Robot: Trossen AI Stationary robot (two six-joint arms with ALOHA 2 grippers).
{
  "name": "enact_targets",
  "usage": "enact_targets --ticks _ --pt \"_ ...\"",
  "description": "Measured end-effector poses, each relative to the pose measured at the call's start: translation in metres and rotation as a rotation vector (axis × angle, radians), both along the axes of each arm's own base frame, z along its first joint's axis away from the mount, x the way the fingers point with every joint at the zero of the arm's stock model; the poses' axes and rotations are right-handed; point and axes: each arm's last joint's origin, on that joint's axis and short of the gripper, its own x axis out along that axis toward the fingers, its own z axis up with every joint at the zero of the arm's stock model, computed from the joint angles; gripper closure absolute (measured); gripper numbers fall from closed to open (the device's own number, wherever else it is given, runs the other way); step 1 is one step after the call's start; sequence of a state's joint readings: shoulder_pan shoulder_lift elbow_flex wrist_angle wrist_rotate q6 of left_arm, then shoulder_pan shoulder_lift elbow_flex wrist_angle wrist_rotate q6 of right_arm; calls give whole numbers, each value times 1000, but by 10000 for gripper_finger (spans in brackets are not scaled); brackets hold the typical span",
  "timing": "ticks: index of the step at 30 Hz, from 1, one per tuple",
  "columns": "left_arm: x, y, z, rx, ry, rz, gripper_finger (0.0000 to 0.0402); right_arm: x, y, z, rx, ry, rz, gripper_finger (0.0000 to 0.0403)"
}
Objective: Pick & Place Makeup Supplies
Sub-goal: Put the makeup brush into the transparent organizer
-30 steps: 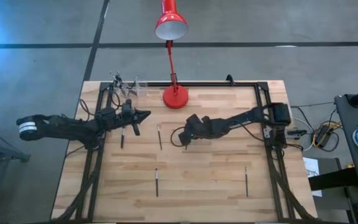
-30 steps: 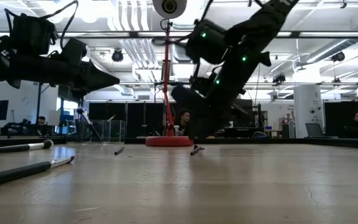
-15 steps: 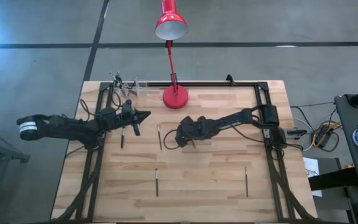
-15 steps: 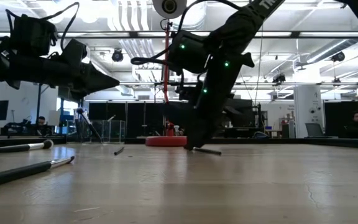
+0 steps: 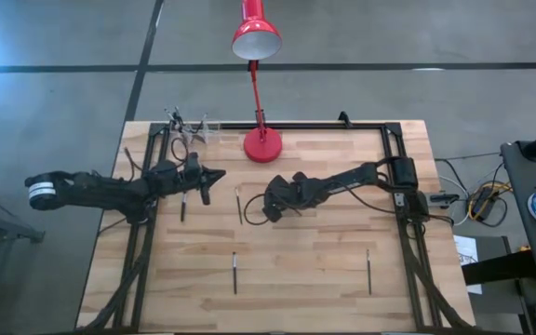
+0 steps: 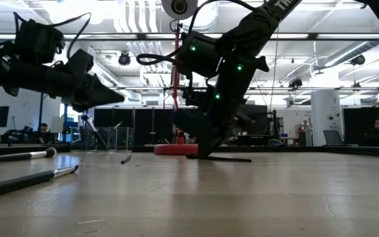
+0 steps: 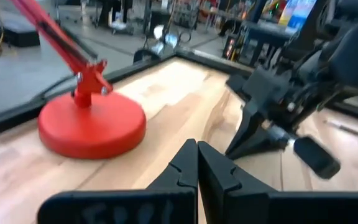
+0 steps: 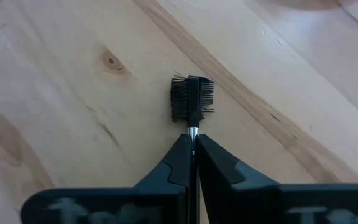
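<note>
My right gripper [image 8: 192,152] is shut on a thin brush with a small dark comb-and-bristle head [image 8: 192,99], near the table's middle [image 5: 268,212]. In the low view the brush's stick [image 6: 232,158] lies along the table beside the gripper [image 6: 201,155]. Other makeup supplies lie flat on the wood: one brush [image 5: 182,205] under my left arm, one [image 5: 240,205] left of my right gripper, and two near the front [image 5: 234,272] [image 5: 368,270]. My left gripper [image 5: 220,173] hovers shut above the table's left part, holding nothing. My right gripper pinches the brush's thin handle just behind the silvery ferrule [image 8: 192,133] between its two fingertips. The fingers slant down from the table's right side and lie along the brush. The head sticks out beyond the tips, and the brush rests on the wood.
The red lamp's base [image 5: 262,144] stands at the far edge behind both grippers, its stem rising over the table. A clear container [image 5: 198,130] sits at the far left corner. A black frame [image 5: 324,125] borders the table. People sit in the room beyond.
My right gripper has gone down and a little toward the table's left edge, rolled at the wrist, and shut on the brush. The brush has turned about on the table and shows longer in the low view. My left gripper has tipped its tips down slightly.
</note>
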State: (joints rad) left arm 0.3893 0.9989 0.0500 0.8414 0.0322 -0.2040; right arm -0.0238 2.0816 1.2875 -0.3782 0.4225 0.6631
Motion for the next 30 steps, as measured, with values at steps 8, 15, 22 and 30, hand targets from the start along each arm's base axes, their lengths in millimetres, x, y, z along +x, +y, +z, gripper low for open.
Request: enact_targets --ticks 8,15,22,30 --pt "4 -3 13 26 -100 -137 400 -3 10 17 -81 -7 53 389" --pt "6 -9 12 -1 -114 -203 371 -7 26 41 -174 -91 79 390" --pt "9 -19 22 32 -213 -271 325 -10 44 64 -247 -279 166 390" --pt "15 -36 27 88 -286 -380 317 -9 58 74 -346 -544 290 390"
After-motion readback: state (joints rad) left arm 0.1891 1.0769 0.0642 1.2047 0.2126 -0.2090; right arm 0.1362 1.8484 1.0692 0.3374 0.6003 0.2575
